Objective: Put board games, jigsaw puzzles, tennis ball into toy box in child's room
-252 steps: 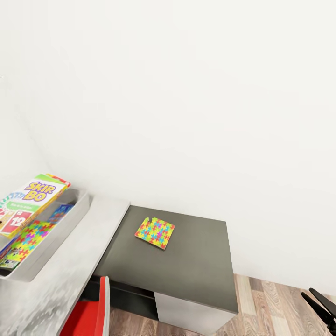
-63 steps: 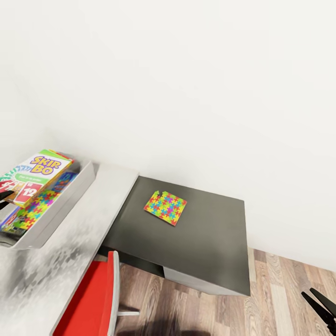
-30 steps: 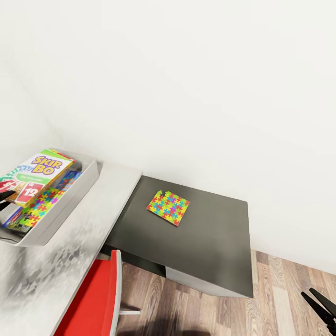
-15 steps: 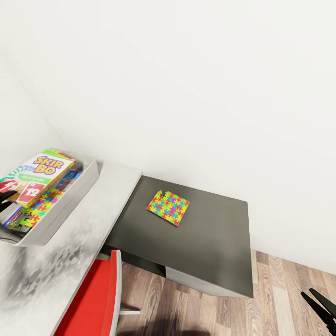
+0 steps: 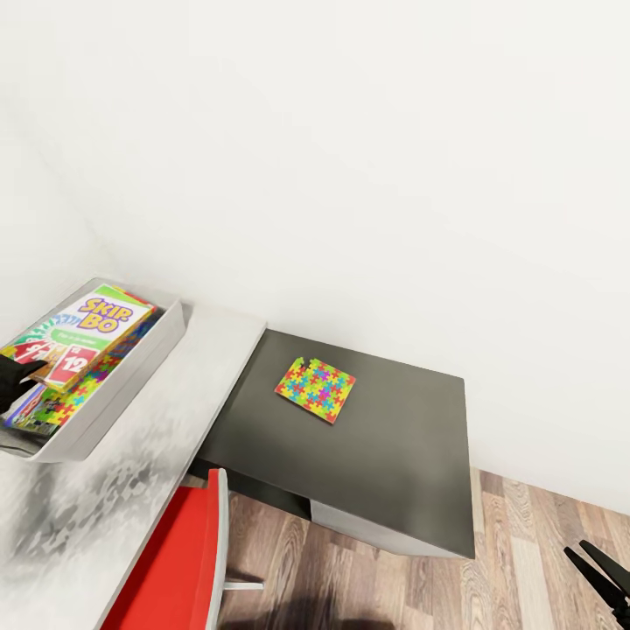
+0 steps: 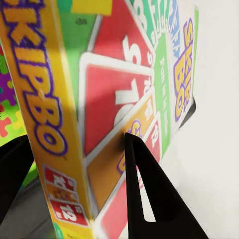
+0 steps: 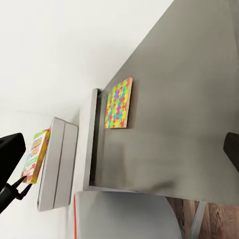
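The Skip-Bo board game (image 5: 87,337) is held above the rim of the light grey toy box (image 5: 131,385) at the left, over a jigsaw puzzle (image 5: 54,407). My left gripper (image 5: 19,378) is shut on its near end. In the left wrist view the Skip-Bo box (image 6: 99,99) sits between the two black fingers (image 6: 147,194). A second jigsaw puzzle (image 5: 316,389) lies flat on the table's lower dark top (image 5: 385,455), and the right wrist view shows this puzzle (image 7: 118,103) too. My right gripper (image 5: 602,573) hangs open over the floor at the far right.
The toy box stands on the table's pale grey top (image 5: 175,420), close to the white wall. A red chair (image 5: 175,560) is tucked under that top's front edge. Wood-plank floor (image 5: 525,560) lies open to the right of the dark top.
The Skip-Bo box has moved a little to the right and is still above the toy box's rim. The puzzle on the dark top and the right arm have stayed put.
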Robot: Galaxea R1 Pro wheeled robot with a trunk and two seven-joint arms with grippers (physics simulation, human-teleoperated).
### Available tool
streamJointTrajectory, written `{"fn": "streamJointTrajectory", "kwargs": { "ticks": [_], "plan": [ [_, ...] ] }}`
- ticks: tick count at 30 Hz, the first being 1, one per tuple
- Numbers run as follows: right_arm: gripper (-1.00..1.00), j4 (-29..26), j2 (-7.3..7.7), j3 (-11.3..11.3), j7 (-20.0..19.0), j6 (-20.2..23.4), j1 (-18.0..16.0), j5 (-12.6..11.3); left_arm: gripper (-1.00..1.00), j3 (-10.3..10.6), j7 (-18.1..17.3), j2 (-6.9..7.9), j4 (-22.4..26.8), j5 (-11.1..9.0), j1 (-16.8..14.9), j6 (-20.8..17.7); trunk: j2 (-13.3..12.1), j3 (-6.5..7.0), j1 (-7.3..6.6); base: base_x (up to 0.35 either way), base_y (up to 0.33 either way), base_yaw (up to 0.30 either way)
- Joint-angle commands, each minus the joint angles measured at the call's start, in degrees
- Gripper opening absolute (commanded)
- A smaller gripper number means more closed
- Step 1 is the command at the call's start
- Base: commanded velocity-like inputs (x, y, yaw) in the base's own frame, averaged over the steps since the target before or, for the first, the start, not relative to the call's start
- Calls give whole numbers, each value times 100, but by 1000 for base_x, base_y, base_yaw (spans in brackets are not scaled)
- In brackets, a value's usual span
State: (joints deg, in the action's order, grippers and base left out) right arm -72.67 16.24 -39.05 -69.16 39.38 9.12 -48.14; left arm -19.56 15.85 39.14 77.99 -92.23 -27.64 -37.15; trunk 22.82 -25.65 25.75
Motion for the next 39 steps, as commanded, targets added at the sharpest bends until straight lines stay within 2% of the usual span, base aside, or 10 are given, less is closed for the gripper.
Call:
{"fn": "streamJointTrajectory", "kwargs": {
  "ticks": [1, 12, 39],
  "plan": [
    [100, -3, 2, 3, 7, 44, 2, -37, -100, -2, 63, 2, 6, -61, -5, 22, 10, -8, 3, 0, 0, 0],
    [100, -5, 11, -3, 4, 51, 2, -38, -100, 10, 67, 5, 6, -58, -5, 149, 10, -23, 3, 0, 0, 0],
    [100, -7, 12, 3, 7, 52, 2, -37, -100, 13, 67, 25, 6, -50, -12, 216, 10, -245, 3, 0, 0, 0]
  ]
}}
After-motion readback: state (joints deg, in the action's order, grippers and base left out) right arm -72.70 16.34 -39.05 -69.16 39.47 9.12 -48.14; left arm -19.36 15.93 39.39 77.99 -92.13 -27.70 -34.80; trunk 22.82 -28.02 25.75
